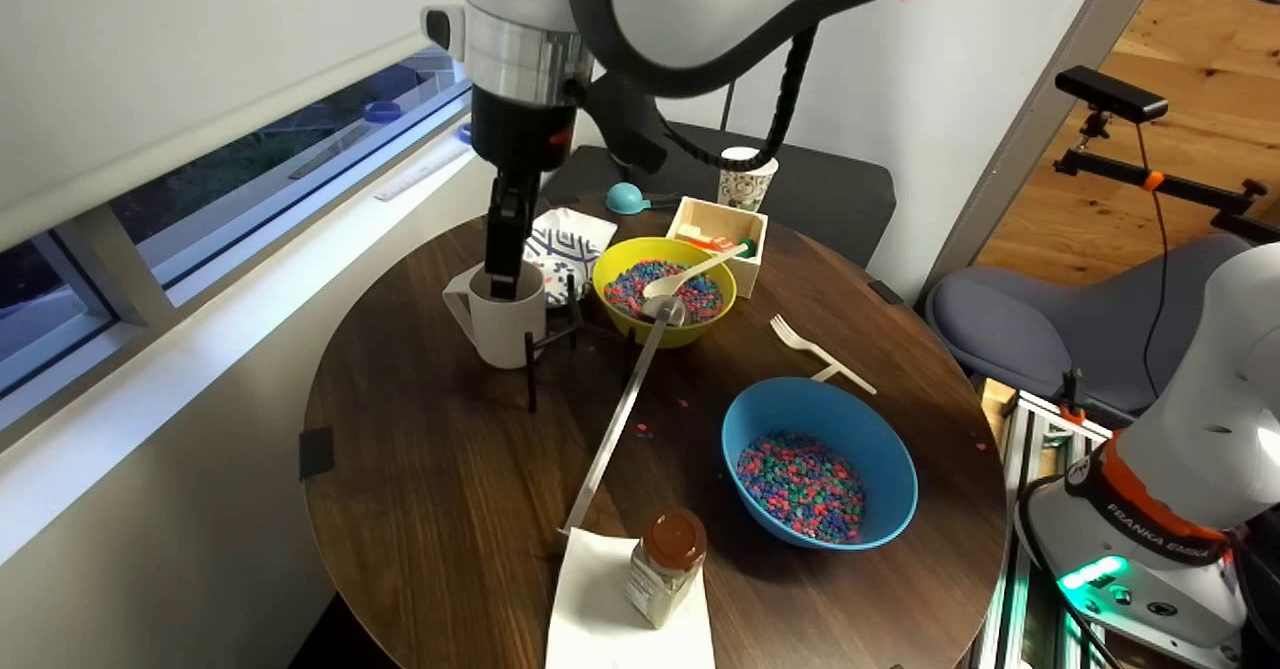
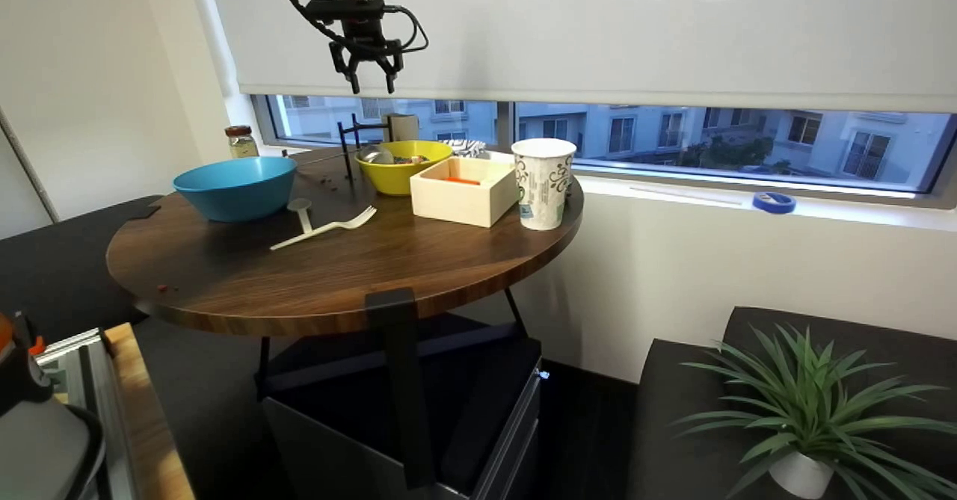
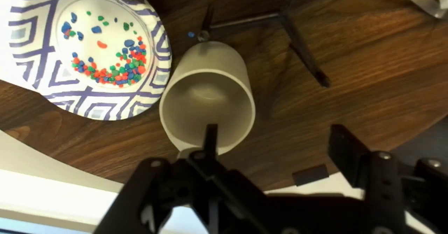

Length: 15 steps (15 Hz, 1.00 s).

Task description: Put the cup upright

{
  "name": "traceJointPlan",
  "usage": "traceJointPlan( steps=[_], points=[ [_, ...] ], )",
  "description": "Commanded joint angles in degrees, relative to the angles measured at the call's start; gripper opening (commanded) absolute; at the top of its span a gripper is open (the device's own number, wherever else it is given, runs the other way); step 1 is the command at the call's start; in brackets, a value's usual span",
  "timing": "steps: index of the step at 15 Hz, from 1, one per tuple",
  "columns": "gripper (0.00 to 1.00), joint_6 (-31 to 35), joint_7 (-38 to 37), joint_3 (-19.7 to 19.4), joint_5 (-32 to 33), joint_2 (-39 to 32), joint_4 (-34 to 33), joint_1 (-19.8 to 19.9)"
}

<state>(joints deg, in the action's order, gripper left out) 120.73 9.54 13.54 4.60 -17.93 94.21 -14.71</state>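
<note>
- Cream-white cylindrical cup with a side handle [image 1: 508,334], in an exterior view: upright on the dark brown round wooden table [image 1: 440,479], mouth up. Goal pose looks met. Black two-finger gripper [image 1: 503,287] lines up over the mouth, edge-on; clearance can't be read from here. Black thin-legged stand [image 1: 531,379] is just beside the cup, probably the main snag risk.
- In an exterior view: fingers [image 2: 390,84] spread apart, nothing between them, tips higher than the cup. Cup only partly visible behind the stand. My read: what's left is a clean retreat. Go straight up, slow, fingers apart; no twist or sideways move until well clear.
- Wrist view: near finger overlaps the rim and hides most of the handle; can't judge clearance from this angle alone, so don't squeeze or dip. White-and-purple patterned paper plate [image 3: 155,62] is just beside the cup; a bump could shove them together. Cup itself: plain, unmarked, smooth wall, round rim, nothing seen inside, paler patch on its bottom.
</note>
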Motion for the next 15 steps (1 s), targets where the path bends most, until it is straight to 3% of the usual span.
traceJointPlan(
  steps=[1, 9, 13, 14, 15],
  points=[
    [1.0, 1.6, -7.8, -0.6, -4.6, 10.8, 8.3, 1.1],
    [1.0, 1.5, -22.6, -4.4, -7.3, 37.2, 27.0, 5.9],
    [1.0, 0.9, -27.3, -6.3, -7.7, 48.4, 33.2, 9.3],
    [1.0, -0.1, -25.0, -5.3, -6.6, 42.2, 27.7, 8.9],
    [1.0, -0.1, -25.4, -5.6, -6.7, 44.7, 29.2, 9.6]
  ],
)
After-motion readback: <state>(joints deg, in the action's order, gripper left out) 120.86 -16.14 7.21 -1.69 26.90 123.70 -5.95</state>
